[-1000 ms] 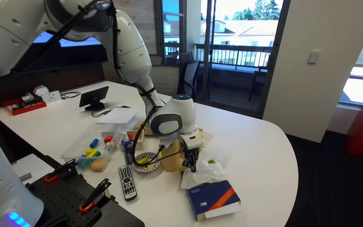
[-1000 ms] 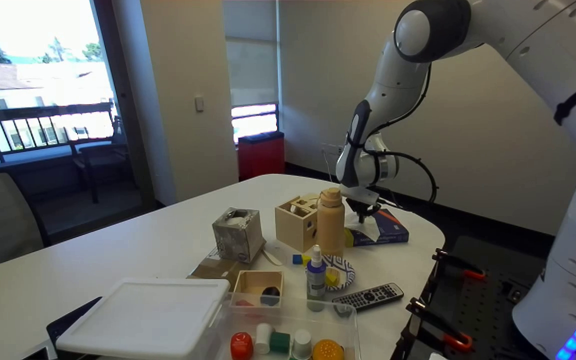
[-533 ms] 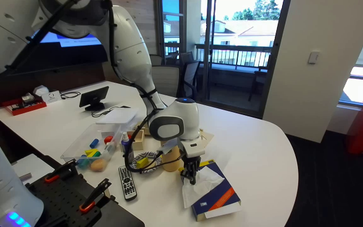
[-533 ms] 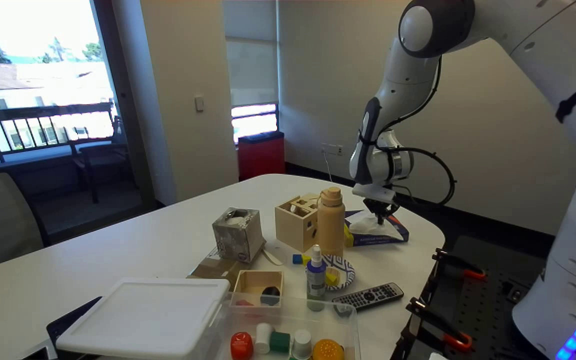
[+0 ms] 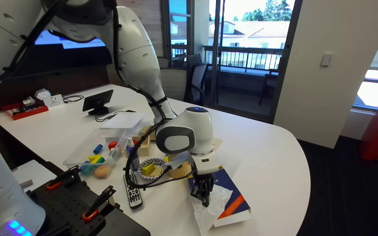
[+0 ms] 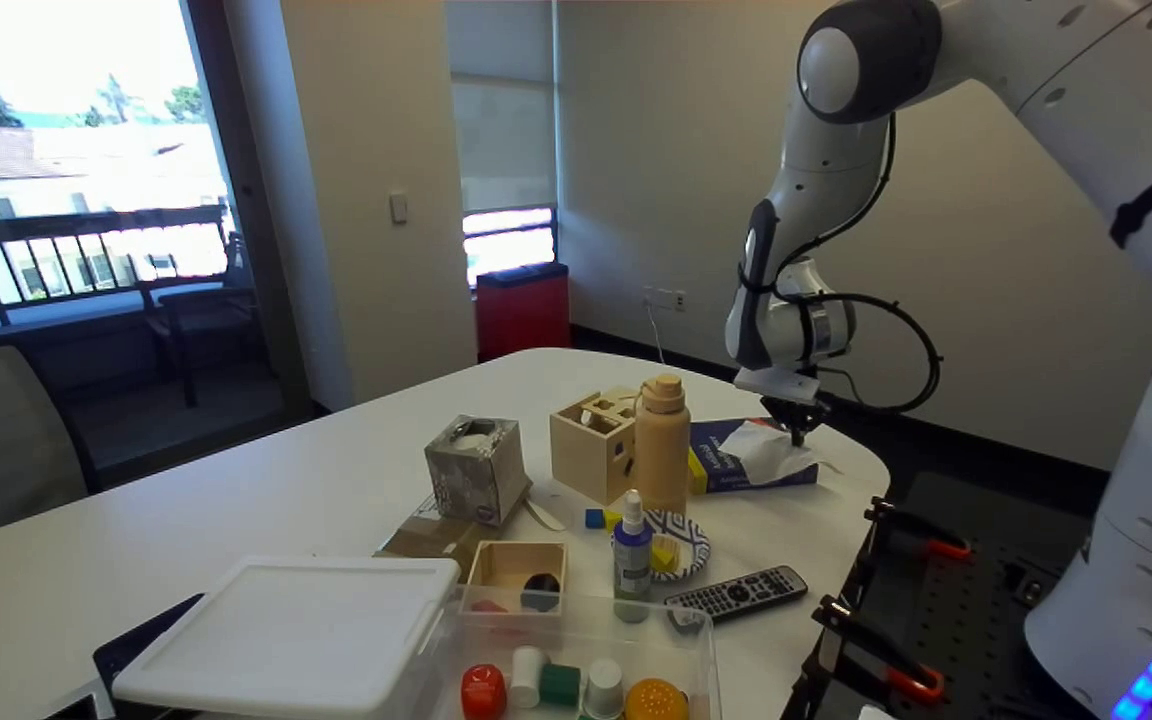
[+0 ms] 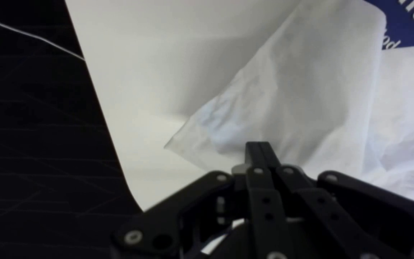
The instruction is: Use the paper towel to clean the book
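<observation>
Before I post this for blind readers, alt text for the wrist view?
Black end effector closed on a white paper towel covering part of a blue book, one corner out over a white table; dark floor at left.

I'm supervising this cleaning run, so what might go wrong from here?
The hand is closed on the paper towel, which overhangs an edge of the book and might slip off. The book has no visible brace, so rubbing could slide it. In an exterior view, the black cable crosses in front of the spray bottle and might snag it.
</observation>
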Controlling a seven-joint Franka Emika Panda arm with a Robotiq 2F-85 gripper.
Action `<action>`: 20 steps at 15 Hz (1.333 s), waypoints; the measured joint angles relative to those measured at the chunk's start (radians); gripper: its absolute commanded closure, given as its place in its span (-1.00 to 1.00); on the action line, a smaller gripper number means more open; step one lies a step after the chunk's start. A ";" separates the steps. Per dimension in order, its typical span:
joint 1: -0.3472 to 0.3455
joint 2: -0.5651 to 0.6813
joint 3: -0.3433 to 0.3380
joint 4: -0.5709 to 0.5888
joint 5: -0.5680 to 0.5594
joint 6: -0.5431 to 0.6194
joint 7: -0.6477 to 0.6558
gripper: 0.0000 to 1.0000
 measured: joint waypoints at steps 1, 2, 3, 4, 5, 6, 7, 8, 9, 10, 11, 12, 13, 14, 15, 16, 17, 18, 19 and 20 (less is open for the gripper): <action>0.009 0.000 -0.020 0.000 -0.001 0.001 0.009 1.00; 0.021 0.000 -0.041 0.000 -0.002 0.001 0.018 1.00; 0.034 0.000 -0.059 0.001 -0.004 0.002 0.030 1.00; 0.048 0.001 -0.076 0.003 -0.008 0.004 0.042 1.00; 0.061 0.002 -0.088 0.007 -0.014 0.007 0.055 1.00; 0.070 0.005 -0.091 0.014 -0.014 0.011 0.062 1.00; 0.077 0.009 -0.090 0.024 -0.015 0.012 0.073 1.00; 0.081 0.017 -0.085 0.038 -0.015 0.012 0.077 1.00; 0.082 0.027 -0.076 0.054 -0.015 0.014 0.081 1.00; 0.082 0.039 -0.065 0.072 -0.015 0.016 0.090 1.00; 0.082 0.054 -0.053 0.092 -0.015 0.017 0.094 1.00; 0.081 0.070 -0.042 0.114 -0.015 0.020 0.096 1.00; 0.080 0.086 -0.033 0.135 -0.015 0.021 0.096 1.00; 0.079 0.102 -0.026 0.159 -0.015 0.022 0.096 1.00; 0.077 0.116 -0.018 0.183 -0.015 0.022 0.097 1.00; 0.074 0.127 -0.012 0.205 -0.015 0.023 0.097 1.00; 0.071 0.136 -0.005 0.227 -0.014 0.023 0.097 1.00; 0.065 0.141 0.006 0.245 -0.014 0.023 0.096 1.00; 0.056 0.142 0.023 0.262 -0.014 0.023 0.095 1.00; 0.045 0.142 0.043 0.277 -0.014 0.023 0.094 1.00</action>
